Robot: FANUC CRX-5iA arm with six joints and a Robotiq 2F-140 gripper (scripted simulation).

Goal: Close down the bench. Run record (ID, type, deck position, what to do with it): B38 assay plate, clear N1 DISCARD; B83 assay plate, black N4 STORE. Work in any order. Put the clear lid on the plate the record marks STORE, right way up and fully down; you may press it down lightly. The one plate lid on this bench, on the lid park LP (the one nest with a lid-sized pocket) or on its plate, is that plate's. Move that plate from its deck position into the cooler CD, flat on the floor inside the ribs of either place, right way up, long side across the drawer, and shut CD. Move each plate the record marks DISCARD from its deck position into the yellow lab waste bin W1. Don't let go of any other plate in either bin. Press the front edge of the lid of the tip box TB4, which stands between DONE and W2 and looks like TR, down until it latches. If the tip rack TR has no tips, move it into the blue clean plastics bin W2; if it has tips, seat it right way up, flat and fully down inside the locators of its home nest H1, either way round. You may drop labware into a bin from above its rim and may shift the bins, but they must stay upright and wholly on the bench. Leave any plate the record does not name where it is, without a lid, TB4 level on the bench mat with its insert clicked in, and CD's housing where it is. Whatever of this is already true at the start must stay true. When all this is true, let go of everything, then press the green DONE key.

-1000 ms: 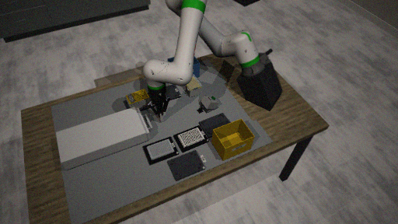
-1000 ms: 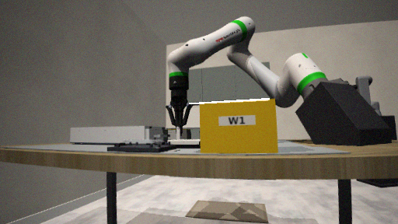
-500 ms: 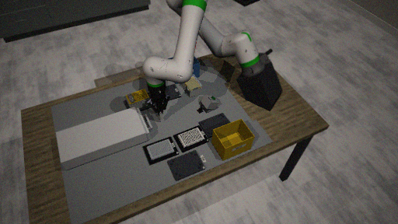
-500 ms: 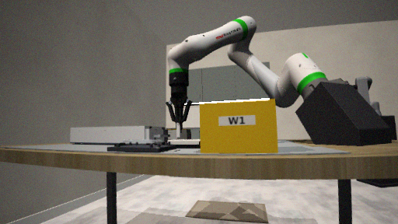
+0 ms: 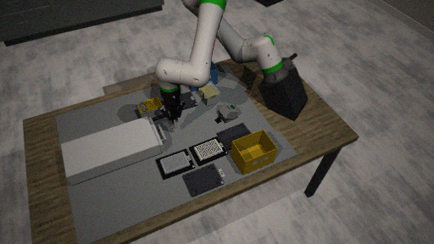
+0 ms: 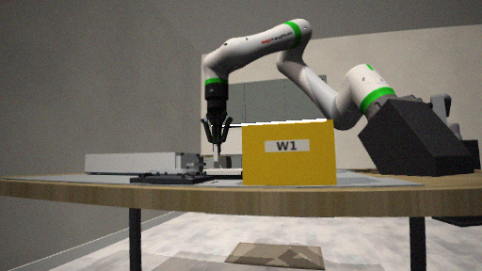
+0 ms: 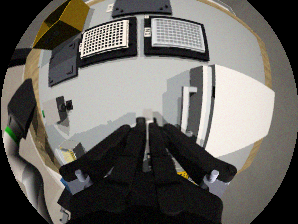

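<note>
Cooler CD point(image 5: 110, 146): arm vertical, end effector point(image 5: 173, 119) closed beside.
</note>
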